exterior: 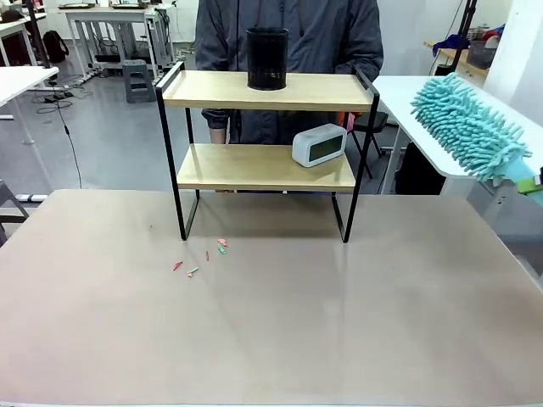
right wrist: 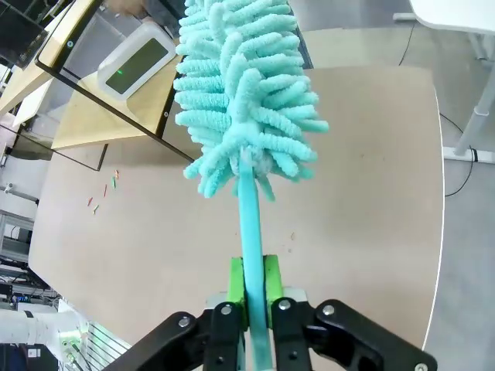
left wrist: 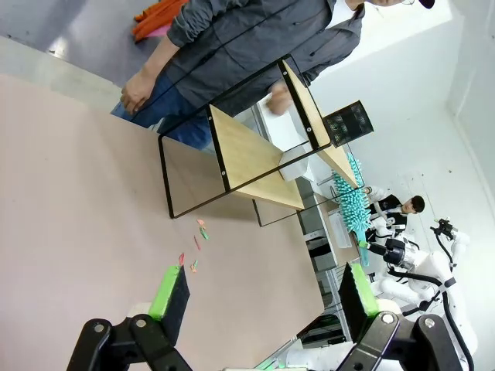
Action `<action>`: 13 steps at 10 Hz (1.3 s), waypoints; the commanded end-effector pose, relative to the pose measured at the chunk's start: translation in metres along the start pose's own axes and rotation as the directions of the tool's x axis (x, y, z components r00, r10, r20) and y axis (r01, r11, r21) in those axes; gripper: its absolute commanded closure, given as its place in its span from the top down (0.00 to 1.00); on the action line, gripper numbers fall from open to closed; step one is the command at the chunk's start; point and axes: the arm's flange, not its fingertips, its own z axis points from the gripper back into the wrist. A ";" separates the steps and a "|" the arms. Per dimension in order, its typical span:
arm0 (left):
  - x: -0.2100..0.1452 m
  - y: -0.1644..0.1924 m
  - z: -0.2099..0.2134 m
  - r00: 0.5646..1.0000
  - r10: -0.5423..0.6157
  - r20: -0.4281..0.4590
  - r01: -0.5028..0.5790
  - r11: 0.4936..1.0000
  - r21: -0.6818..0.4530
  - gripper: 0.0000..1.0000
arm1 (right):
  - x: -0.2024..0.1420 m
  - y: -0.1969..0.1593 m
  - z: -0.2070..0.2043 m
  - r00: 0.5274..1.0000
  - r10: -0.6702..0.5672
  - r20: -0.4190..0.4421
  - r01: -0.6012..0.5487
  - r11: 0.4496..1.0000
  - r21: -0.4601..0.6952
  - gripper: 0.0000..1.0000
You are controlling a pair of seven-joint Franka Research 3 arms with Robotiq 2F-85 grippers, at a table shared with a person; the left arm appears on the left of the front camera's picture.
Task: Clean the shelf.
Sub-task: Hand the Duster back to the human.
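The right gripper (right wrist: 249, 272) has its green pads pressed together on the thin teal handle of a fluffy teal duster (right wrist: 244, 85), whose shaggy head rises straight out ahead of the fingers. Past that head and off to its upper left in the right wrist view stands the shelf (exterior: 212, 89), apart from the duster and untouched by it. A white digital clock (exterior: 320, 145) sits on the lower board near the end closest to the duster, and a black mesh cup (exterior: 267, 59) stands on the upper board. The left gripper (left wrist: 263, 290) hangs above the table (exterior: 271, 339) with its fingers spread wide and nothing between them. Ahead of it, a few small red and green scraps (left wrist: 197, 239) lie on the tabletop, and just beyond them rise the shelf's black legs. A person (exterior: 288, 34) in a grey jacket stands on the far side of the shelf from both grippers.
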 end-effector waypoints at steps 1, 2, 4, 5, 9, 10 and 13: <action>0.000 -0.001 -0.001 1.000 -0.016 0.017 0.016 1.000 -0.017 1.00 | 0.000 -0.003 0.002 1.000 0.015 0.000 -0.015 1.000 -0.001 0.12; 0.000 -0.001 -0.001 1.000 -0.016 0.017 0.016 1.000 -0.017 1.00 | 0.000 -0.003 0.002 1.000 0.015 0.000 -0.015 1.000 -0.001 0.12; 0.000 -0.001 -0.001 1.000 -0.016 0.017 0.016 1.000 -0.017 1.00 | 0.000 -0.003 0.002 1.000 0.015 0.000 -0.015 1.000 -0.001 0.12; 0.000 -0.001 -0.001 1.000 -0.016 0.017 0.016 1.000 -0.017 1.00 | 0.000 -0.003 0.002 1.000 0.015 0.000 -0.015 1.000 -0.001 0.12; 0.009 -0.021 -0.001 0.997 -0.052 0.061 0.054 0.998 -0.029 1.00 | 0.012 0.005 0.026 0.988 0.068 0.137 -0.071 0.997 0.019 0.12; 0.020 -0.068 -0.008 0.987 -0.143 0.075 0.154 0.973 -0.173 1.00 | 0.047 0.027 0.075 0.943 0.201 0.266 -0.211 0.977 0.010 0.12; 0.015 -0.194 -0.053 0.913 -0.408 -0.028 0.354 0.824 -0.443 1.00 | 0.085 0.141 0.156 0.777 0.593 0.209 -0.629 0.744 0.227 0.12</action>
